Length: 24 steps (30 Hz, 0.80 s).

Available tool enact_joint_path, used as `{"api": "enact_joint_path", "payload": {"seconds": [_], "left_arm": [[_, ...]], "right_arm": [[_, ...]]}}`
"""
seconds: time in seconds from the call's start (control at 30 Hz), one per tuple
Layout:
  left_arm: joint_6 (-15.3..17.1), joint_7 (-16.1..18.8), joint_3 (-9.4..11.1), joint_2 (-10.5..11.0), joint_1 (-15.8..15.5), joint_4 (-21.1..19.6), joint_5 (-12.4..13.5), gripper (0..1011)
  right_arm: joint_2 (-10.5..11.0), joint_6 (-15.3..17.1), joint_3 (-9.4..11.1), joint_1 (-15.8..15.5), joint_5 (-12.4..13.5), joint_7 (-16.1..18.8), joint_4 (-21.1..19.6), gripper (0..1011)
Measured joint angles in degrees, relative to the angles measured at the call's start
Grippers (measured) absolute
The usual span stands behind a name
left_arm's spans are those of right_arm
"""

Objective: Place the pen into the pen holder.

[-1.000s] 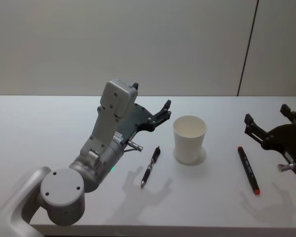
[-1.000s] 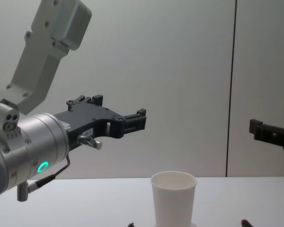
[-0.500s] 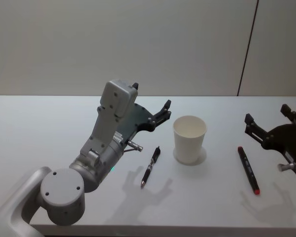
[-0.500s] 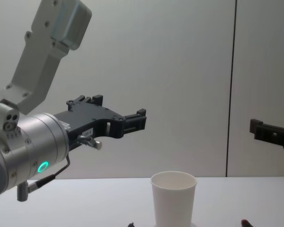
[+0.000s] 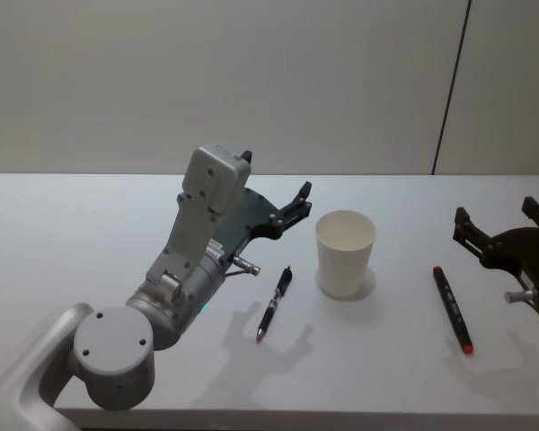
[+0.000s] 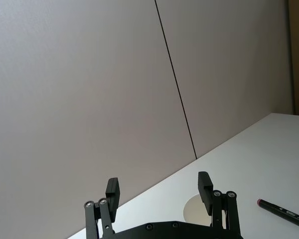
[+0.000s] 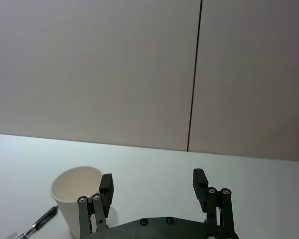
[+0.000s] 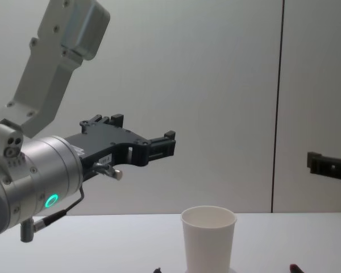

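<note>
A black pen (image 5: pixel 274 303) lies on the white table (image 5: pixel 90 233), just left of the pen holder (image 5: pixel 345 253), a plain white paper cup standing upright with nothing visible in it. My left gripper (image 5: pixel 275 174) hovers open above the table, up and left of the cup and behind the pen, holding nothing. In the left wrist view the left gripper (image 6: pixel 158 188) has its fingers spread wide. My right gripper (image 5: pixel 494 212) is open at the table's right side, well right of the cup. The right wrist view shows the right gripper (image 7: pixel 153 180), the cup (image 7: pixel 77 199) and the pen (image 7: pixel 40 224).
A red-and-black marker (image 5: pixel 452 308) lies on the table between the cup and my right gripper. A pale wall with a dark vertical seam (image 5: pixel 449 90) stands behind the table. From the chest, the cup (image 8: pixel 208 239) sits below the left gripper (image 8: pixel 143 132).
My right gripper has drifted a little to the right, away from the marker. The left arm, pen and cup have not moved.
</note>
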Motion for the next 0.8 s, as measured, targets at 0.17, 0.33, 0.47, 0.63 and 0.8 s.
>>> {"api": "enact_joint_path", "payload": {"seconds": [0.17, 0.33, 0.47, 0.63, 0.8], "left_arm": [[0.0, 0.0, 0.0, 0.0, 0.0, 0.0, 0.0, 1003], [0.0, 0.0, 0.0, 0.0, 0.0, 0.0, 0.0, 1003], [0.0, 0.0, 0.0, 0.0, 0.0, 0.0, 0.0, 1003], [0.0, 0.0, 0.0, 0.0, 0.0, 0.0, 0.0, 1003], [0.0, 0.0, 0.0, 0.0, 0.0, 0.0, 0.0, 1003]], "right_arm": [[-1.6, 4.8, -0.4, 1.2, -0.6, -2.6, 0.3, 1001], [-3.6, 9.4, -1.0, 2.8, -1.3, -4.6, 1.6, 1001], [-5.2, 12.8, -1.4, 4.2, -1.9, -5.8, 2.9, 1001], [-7.4, 17.2, -2.2, 6.5, -3.0, -7.0, 5.6, 1001], [-9.1, 20.5, -2.6, 8.3, -4.0, -8.2, 7.9, 1001]]}}
